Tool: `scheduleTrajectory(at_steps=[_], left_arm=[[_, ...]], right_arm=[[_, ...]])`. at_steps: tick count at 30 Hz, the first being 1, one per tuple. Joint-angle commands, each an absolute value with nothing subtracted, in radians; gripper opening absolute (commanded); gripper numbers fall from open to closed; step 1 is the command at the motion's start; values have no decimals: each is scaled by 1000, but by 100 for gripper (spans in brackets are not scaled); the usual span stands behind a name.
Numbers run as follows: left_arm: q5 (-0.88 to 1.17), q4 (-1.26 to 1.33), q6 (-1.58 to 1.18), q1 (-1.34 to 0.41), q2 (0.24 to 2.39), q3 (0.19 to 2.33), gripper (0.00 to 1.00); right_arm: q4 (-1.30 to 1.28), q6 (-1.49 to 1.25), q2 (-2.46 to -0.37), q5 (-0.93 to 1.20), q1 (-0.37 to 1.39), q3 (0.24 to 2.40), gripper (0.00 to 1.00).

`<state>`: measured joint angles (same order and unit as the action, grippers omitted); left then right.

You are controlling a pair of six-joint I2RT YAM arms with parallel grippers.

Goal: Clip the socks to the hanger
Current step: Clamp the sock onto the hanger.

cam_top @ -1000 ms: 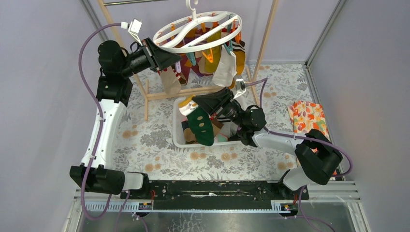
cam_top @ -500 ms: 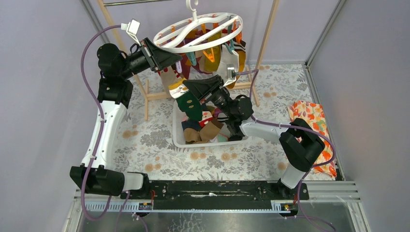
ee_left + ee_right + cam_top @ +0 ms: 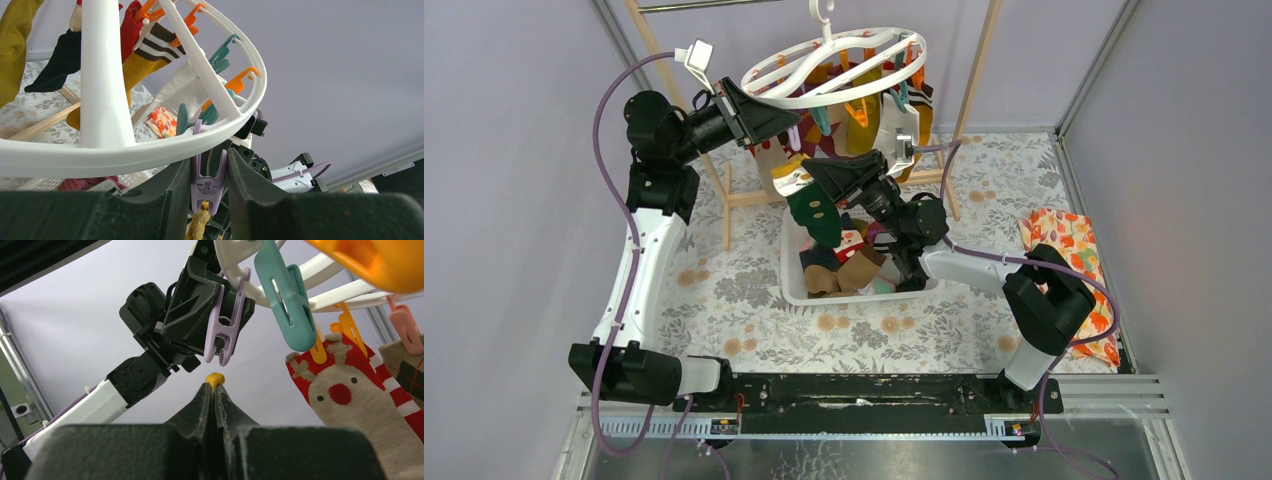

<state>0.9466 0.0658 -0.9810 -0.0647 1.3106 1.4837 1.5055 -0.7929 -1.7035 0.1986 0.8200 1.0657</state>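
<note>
white slotted basket (image 3: 787,268) on floral table cover (image 3: 724,290), wooden rack (image 3: 749,198) behind, orange floral cloth (image 3: 1059,240) at right

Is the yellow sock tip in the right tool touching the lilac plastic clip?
Apart: right wrist view shows a clear gap between yellow sock tip and lilac plastic clip.

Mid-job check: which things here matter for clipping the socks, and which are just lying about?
In the job: hanger; lilac clip in the left gripper; green dotted sock in the right gripper; socks in the white basket.
Lying about: orange floral cloth; wooden rack.
</note>
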Motion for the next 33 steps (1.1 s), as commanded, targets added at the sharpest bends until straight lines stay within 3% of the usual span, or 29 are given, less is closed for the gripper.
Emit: scheduleTrajectory(at_steps=[1, 33], left_arm=[[1035, 102, -1005, -67, 1284, 1472, 0], [1041, 116, -1016, -67, 1294, 1483, 0]], right_arm=[[1575, -759, -1698, 164, 818, 1117, 0], [1634, -803, -1741, 145, 780, 1172, 0]])
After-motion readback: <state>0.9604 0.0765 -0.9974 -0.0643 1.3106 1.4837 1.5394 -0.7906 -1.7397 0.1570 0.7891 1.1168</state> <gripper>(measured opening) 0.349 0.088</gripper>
